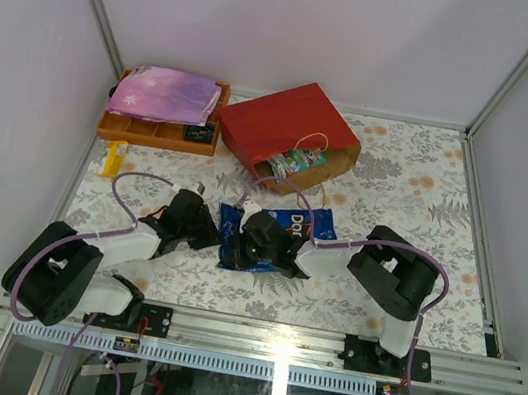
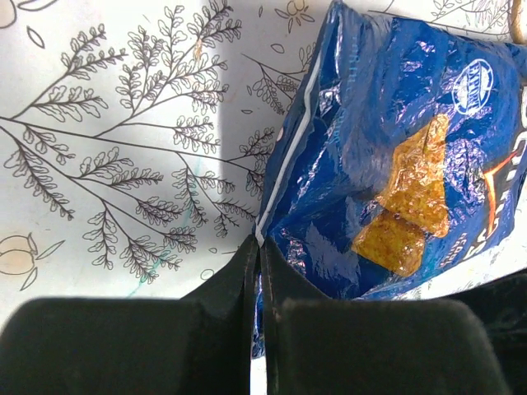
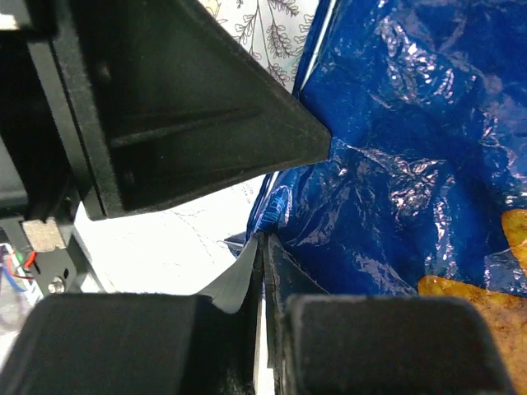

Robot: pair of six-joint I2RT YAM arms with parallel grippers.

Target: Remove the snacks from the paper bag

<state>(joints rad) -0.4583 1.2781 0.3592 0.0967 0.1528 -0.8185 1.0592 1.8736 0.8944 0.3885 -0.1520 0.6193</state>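
While the blue Doritos bag lies flat on the tabletop, out of the paper bag and just in front of the arm bases, both end effectors sit at its left edge. Its long axis runs roughly left to right across the top view.

The left end effector is closed, fingertips together and touching the bag's white seam edge. The film and seam run down between the tips there, so it looks to have pinched the edge. The right end effector is closed too, reaching in over the near-left part of the bag. A pale sliver curls up between its fingers at the edge of the bag, which reads as a pinch on the seal, though the view is too close to be sure. The two sets of tips are just beside each other.

Several small packets remain in the mouth of the red paper bag, so the job looks only partly done. That bag lies on its side beyond the Doritos bag, farther from the bases. Its long axis runs from far-left to near-right, with the brown-lined mouth facing the near-right. The packets therefore lie ahead of both end effectors and slightly right of them. The right end effector is the nearer one but points left, away from the opening, so it would have to turn to reach in.

Well off to the far left stands an orange tray with a starry pouch on top.
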